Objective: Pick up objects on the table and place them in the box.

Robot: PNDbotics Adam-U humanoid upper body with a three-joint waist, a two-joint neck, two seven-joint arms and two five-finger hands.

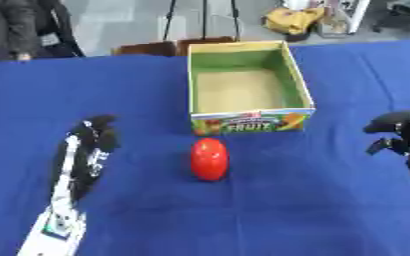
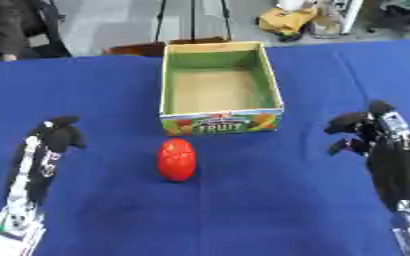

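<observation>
Fingers of the right hand (image 2: pixel 359 131) are curled inward and hold nothing — the hand hovers at the right side of the blue counter (image 2: pixel 270 200). Fingers of the left hand (image 1: pixel 96 134) are likewise bunched and empty, at the left side. Between the two hands, a red egg-shaped object (image 1: pixel 209 158) stands on the counter just in front of the open cardboard fruit box (image 1: pixel 250 121), apart from it. Box interior — bare.
</observation>
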